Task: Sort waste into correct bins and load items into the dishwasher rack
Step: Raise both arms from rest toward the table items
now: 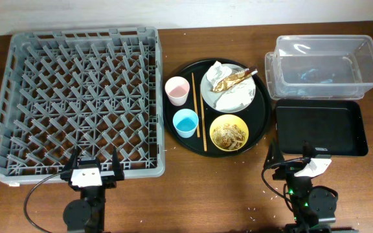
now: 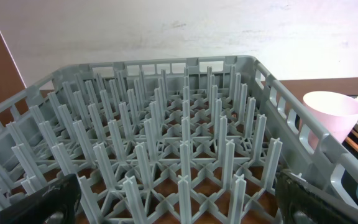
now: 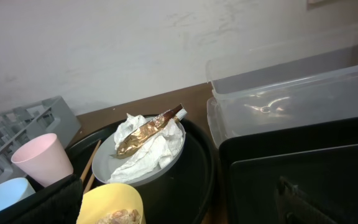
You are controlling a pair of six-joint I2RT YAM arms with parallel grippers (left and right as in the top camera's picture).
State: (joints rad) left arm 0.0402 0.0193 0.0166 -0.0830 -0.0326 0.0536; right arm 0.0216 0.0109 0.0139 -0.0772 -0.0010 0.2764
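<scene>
At worktop near edge: holding left hand released, over near rim of large square grey pegged plastic rack. Holding right hand released too, at near edge of shallow black rectangular tray; clear rectangular plastic tub just behind. Between rack and tub, resting on round black tray: pale grey round plate bearing crumpled white tissue and shiny brown-gold wrapper, small yellow bowl holding beige noodle scraps, pink cup, light blue cup, two thin wooden chopsticks.

One rack; one round tray bearing two cups (pink cup at ten o'clock, blue cup at eight), one plate, one bowl and two chopsticks; two bins, a clear tub and a black tray.
</scene>
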